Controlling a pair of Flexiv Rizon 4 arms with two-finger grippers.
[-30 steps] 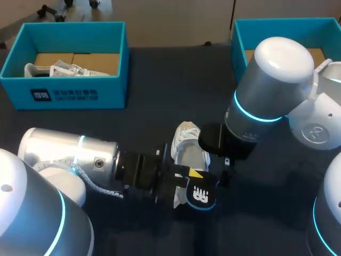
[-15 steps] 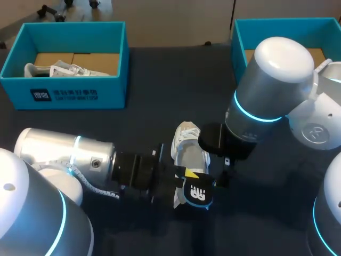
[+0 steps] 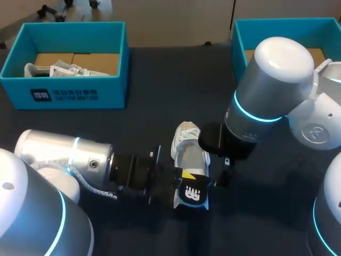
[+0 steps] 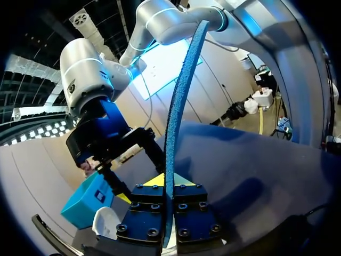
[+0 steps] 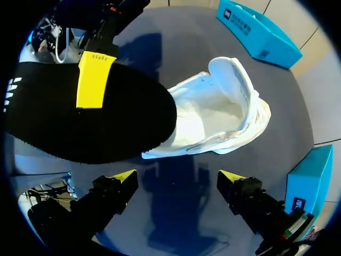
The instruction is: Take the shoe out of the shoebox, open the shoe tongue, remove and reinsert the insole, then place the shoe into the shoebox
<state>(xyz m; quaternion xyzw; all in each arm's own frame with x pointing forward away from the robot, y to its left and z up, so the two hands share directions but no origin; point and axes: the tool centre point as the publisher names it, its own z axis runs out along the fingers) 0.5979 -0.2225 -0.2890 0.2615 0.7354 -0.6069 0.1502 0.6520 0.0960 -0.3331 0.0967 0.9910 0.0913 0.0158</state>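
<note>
While the left shoebox [image 3: 64, 96] sat well apart, the left gripper [image 4: 165, 182] — pinching the dark insole [image 3: 193, 193] — had drawn slightly leftward. The white shoe [image 3: 187, 149] lay on the table [image 3: 160, 80], long axis running near to far, its near end hidden under the insole; beside it the right gripper [image 5: 178, 178] hung spread wide, before the right shoebox [image 3: 277, 24].

shoeboxes, teal: 2. left shoebox [image 3: 64, 95] far left; right shoebox [image 3: 240, 42] far right.
shoes, white: 2 counted. shoe [image 3: 189, 152] on the table [image 3: 160, 80], middle; second shoe [image 3: 58, 70] inside the left shoebox. right shoebox contents mostly hidden, not counted.
insoles: 1. insole [image 3: 193, 193], black top, blue underside.
arms: 2. left arm [image 3: 64, 157]; right arm [image 3: 272, 80].
grippers: 2. left gripper [image 4: 166, 181]; right gripper [image 5: 178, 184]. yellow tips per gripper: 2.
</note>
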